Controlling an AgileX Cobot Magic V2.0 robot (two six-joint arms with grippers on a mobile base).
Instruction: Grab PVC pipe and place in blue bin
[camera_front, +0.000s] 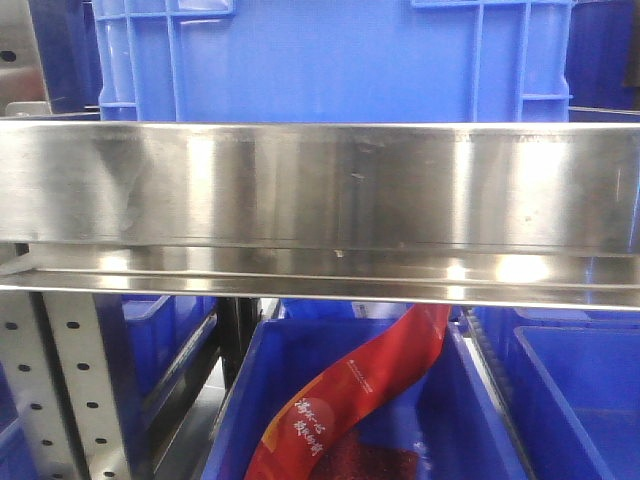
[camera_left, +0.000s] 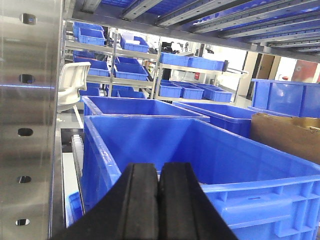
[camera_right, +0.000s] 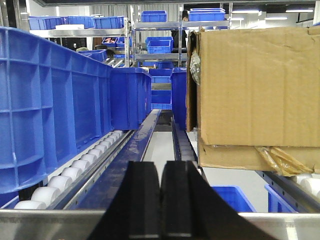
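Observation:
The PVC pipe shows in no view. A large blue bin (camera_left: 150, 145) stands open and looks empty right in front of my left gripper (camera_left: 159, 172), which is shut with nothing between its black pads. My right gripper (camera_right: 160, 170) is also shut and empty, above a steel shelf edge (camera_right: 50, 222), pointing down an aisle between a blue bin (camera_right: 50, 105) on the left and a cardboard box (camera_right: 255, 85) on the right. In the front view a blue bin (camera_front: 330, 60) stands on a steel shelf beam (camera_front: 320, 190).
Under the beam, a lower blue bin (camera_front: 240, 410) holds a red packet (camera_front: 350, 400). White rollers (camera_right: 75, 172) run along the shelf track. A perforated steel post (camera_left: 25, 125) stands at the left. More blue bins (camera_left: 190, 90) fill racks behind.

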